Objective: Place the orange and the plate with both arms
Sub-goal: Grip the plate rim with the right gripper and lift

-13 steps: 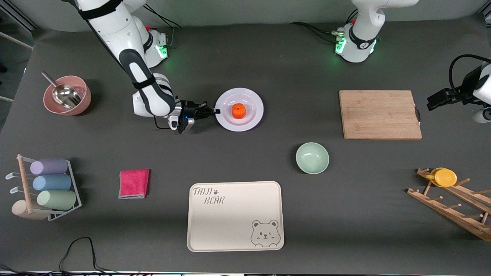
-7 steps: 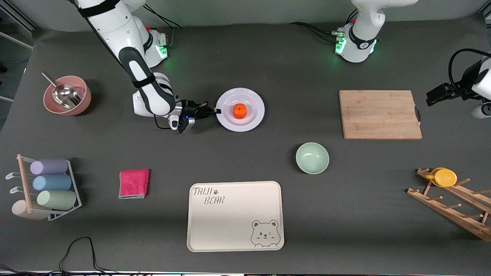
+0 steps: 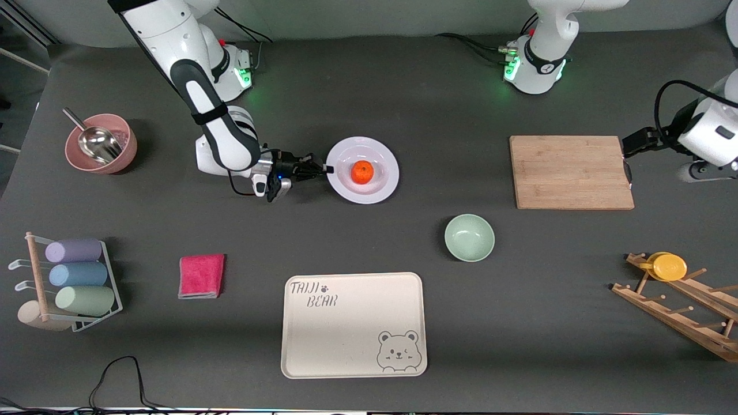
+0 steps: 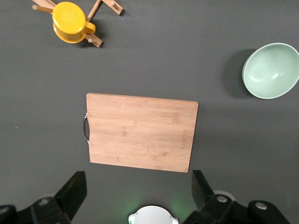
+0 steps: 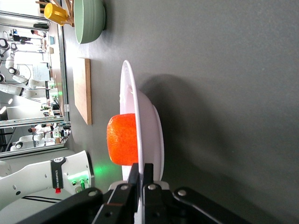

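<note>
Right pincer (image 3: 326,169) clamped on the plate (image 3: 380,185) rim at 9 o'clock; orange (image 3: 362,171) at the plate's centre.
Left pincer (image 4: 135,191), fingers spread wide, holds nothing above the cutting board (image 3: 571,172) on the worktop (image 3: 369,98).

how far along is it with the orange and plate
Done: the orange already sits in the plate. In hand: the right gripper is shut on the plate's rim at the right arm's end, and the plate looks raised off the table in the right wrist view. Left: carrying and setting the plate down. The left gripper hangs open over the cutting board, holding nothing.
</note>
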{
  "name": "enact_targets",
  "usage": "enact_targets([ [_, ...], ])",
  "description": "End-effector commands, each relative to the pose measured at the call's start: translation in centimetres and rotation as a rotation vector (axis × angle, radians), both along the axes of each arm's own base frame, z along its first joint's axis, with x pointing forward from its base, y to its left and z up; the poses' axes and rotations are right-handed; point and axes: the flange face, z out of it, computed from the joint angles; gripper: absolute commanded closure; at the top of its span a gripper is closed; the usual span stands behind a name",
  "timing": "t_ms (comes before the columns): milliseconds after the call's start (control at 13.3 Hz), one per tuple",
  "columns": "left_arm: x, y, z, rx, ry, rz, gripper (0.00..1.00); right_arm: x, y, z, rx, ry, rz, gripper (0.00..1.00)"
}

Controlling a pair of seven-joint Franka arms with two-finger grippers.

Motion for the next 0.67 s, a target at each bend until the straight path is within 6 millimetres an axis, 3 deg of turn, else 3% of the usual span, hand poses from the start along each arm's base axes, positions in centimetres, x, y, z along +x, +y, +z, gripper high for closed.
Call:
enact_targets([
  [0,-0.2,0.1,-0.1,-0.002,0.008,-0.013,0.0,1.3,-0.2,1.8,0.068,0.009,-0.039,1.0],
  [300,-0.1,0.7,-0.6,-0.002,0.007,-0.003,0.0,4.1,-2.6,3.8,0.166,0.009,-0.079,1.0],
  [600,-0.2,0.7,-1.2,-0.002,0.018,-0.004,0.0,6.0,-3.1,5.2,0.209,0.023,-0.099,1.0],
])
